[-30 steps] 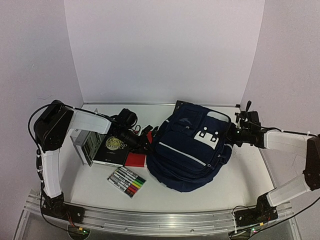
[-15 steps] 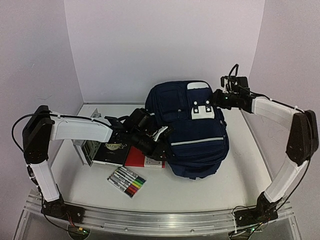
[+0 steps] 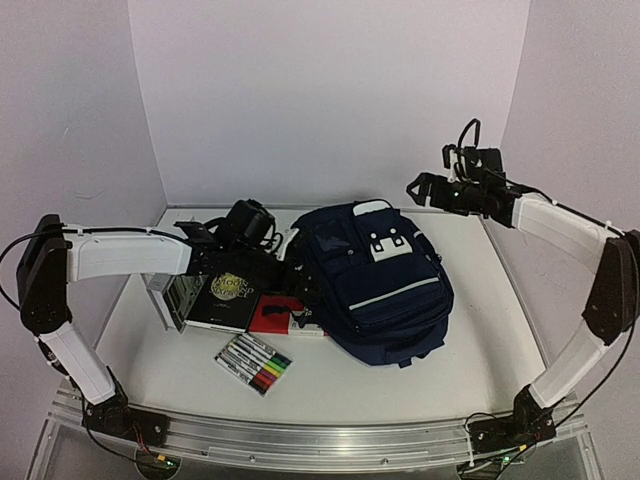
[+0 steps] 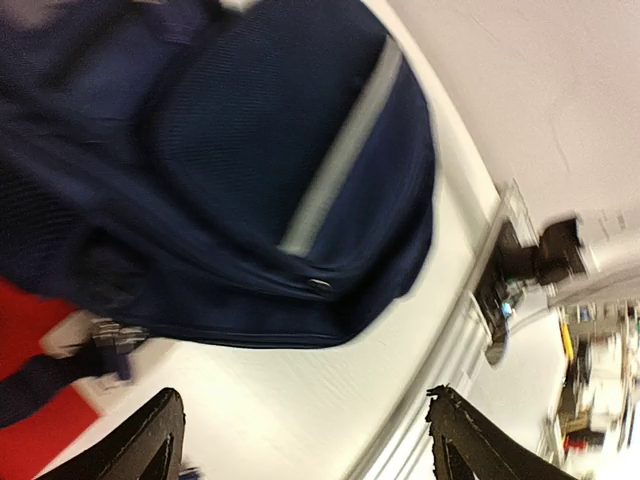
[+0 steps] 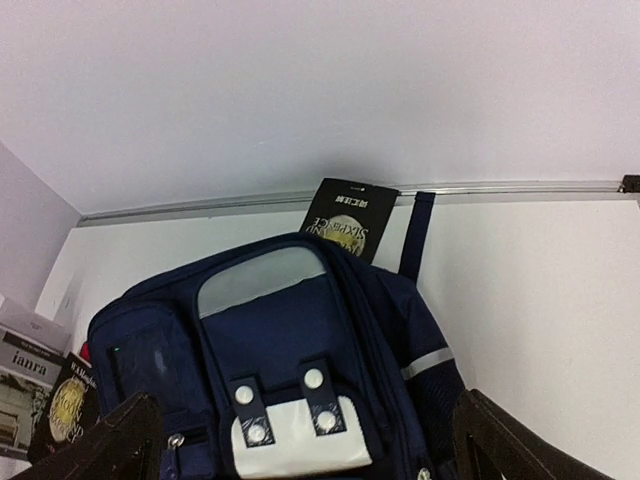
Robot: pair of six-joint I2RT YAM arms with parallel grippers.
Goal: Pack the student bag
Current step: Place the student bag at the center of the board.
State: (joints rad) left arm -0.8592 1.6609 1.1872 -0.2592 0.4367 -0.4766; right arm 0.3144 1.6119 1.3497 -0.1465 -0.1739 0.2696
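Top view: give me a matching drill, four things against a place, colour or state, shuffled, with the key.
Things
1 bag
2 markers
3 red book
4 right gripper

Place, colour or state
A open, raised, holding nothing
B a row of mixed colours
C navy, the biggest thing
D between the black book and the bag

Pairs: 1-C, 2-B, 3-D, 4-A
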